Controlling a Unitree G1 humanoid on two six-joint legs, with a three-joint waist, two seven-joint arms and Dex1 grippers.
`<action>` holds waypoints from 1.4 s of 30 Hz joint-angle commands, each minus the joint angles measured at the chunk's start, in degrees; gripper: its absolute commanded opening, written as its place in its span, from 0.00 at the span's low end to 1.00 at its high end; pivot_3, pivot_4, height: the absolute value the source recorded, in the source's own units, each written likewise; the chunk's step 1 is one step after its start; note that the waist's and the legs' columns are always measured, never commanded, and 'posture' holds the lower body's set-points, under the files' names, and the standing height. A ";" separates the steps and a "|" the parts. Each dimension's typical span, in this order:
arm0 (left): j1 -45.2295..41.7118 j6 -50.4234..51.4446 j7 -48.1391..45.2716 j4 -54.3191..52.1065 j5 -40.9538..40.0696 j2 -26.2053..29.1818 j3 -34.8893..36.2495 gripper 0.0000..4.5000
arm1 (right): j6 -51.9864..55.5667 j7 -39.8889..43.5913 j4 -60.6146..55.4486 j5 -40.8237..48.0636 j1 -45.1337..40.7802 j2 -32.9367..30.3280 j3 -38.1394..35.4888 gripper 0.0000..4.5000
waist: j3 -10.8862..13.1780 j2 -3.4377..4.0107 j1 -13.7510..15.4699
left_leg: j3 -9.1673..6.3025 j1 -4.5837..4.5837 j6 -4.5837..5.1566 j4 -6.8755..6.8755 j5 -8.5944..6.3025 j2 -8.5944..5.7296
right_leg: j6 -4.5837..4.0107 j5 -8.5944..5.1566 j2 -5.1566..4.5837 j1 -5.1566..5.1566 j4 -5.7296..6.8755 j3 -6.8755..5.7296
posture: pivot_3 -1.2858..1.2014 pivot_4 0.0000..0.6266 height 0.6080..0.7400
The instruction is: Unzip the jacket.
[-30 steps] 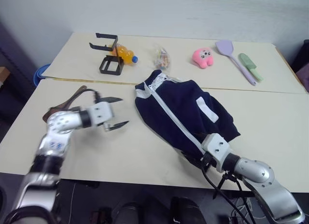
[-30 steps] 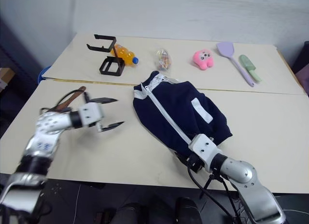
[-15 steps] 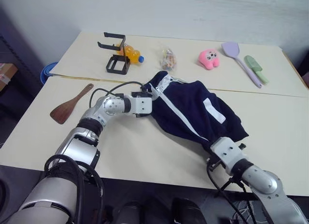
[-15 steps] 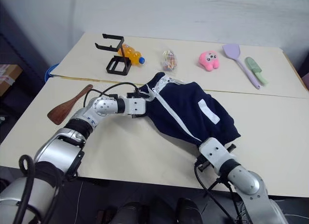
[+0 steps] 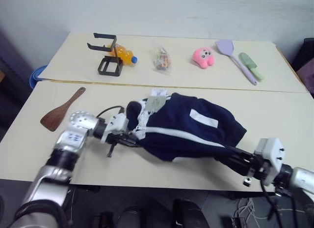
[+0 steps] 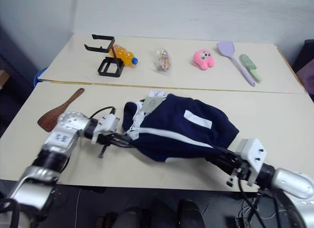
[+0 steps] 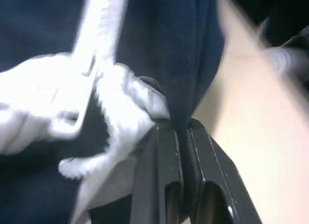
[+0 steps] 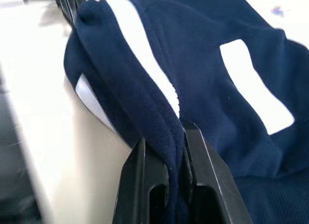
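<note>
1. The jacket (image 5: 189, 132) lies across the middle of the near table (image 5: 294, 120), stretched between the 2 grippers, its white zipper stripe (image 5: 184, 135) running from about 9 o'clock to 3 o'clock.
2. The left gripper (image 5: 128, 138) is at the jacket's 9 o'clock end, by the white collar lining; the left wrist view has its 2 black fingers (image 7: 161, 156) pressed together with a fold of navy fabric pinched between them.
3. The right gripper (image 5: 234, 156) is at the jacket's 4 o'clock end, near the table's front edge; in the right wrist view its fingers (image 8: 137, 171) are clamped on a thick ridge of navy fabric beside the zipper stripe.
4. A white rectangular patch (image 5: 203, 119) sits on the jacket's upper side, and a white label (image 5: 157, 101) lies at the collar, toward 11 o'clock.
5. A brown wooden spatula (image 5: 60, 110) lies on the near table at 9 o'clock of the jacket, well apart from it.
6. On the far table, at 12 o'clock, stand a black stand (image 5: 109, 55) with an orange bottle (image 5: 123, 55) just beside it, a small clear packet (image 5: 161, 58), a pink plush toy (image 5: 202, 57), a purple spatula (image 5: 234, 58) and a green brush (image 5: 252, 67).
</note>
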 commanded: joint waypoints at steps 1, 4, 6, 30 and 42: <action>6.49 7.63 -1.93 -13.89 -4.75 5.26 1.17 0.01 | 3.50 5.98 0.65 4.24 3.21 -3.93 -5.45 0.00 | 0.05 0.11 0.43 | -0.11 0.00 0.02 0.06 -0.04 0.00 | -0.01 -0.01 -0.05 0.07 -0.03 0.12 | 0.52 0.24 1.00; 10.63 10.75 1.78 -20.97 -7.99 7.05 3.67 0.01 | 3.03 8.69 1.00 3.89 5.14 -5.15 -6.47 0.00 | 0.08 0.16 1.33 | -0.47 0.04 0.03 0.19 -0.15 -0.01 | -0.07 -0.04 -0.12 0.44 -0.20 0.14 | 0.52 0.24 1.00; 12.86 13.07 3.58 -24.70 -9.64 8.43 5.73 0.01 | 3.60 9.93 0.75 3.77 6.38 -5.77 -6.46 0.00 | 0.09 0.16 1.62 | -0.59 0.04 -0.03 0.32 -0.23 0.02 | -0.08 -0.04 -0.30 0.54 -0.38 0.11 | 0.52 0.24 1.00; -5.60 9.06 24.11 8.00 1.63 1.48 6.41 0.99 | 14.37 -5.64 12.09 6.21 -11.97 -6.37 -2.20 1.00 | 0.14 0.25 1.56 | -0.66 0.23 -0.19 0.37 -0.35 0.00 | -0.26 -0.14 -0.06 0.74 -0.15 -0.22 | 0.52 0.24 1.00; -8.96 5.91 24.89 15.31 4.65 -8.06 4.81 0.64 | 3.34 -10.48 34.26 -12.13 -33.73 1.81 15.49 0.63 | 0.16 0.23 1.52 | -0.18 -0.52 -0.03 0.60 -0.21 -0.09 | -0.11 -0.07 0.03 -0.25 0.34 -0.36 | 0.52 0.24 1.00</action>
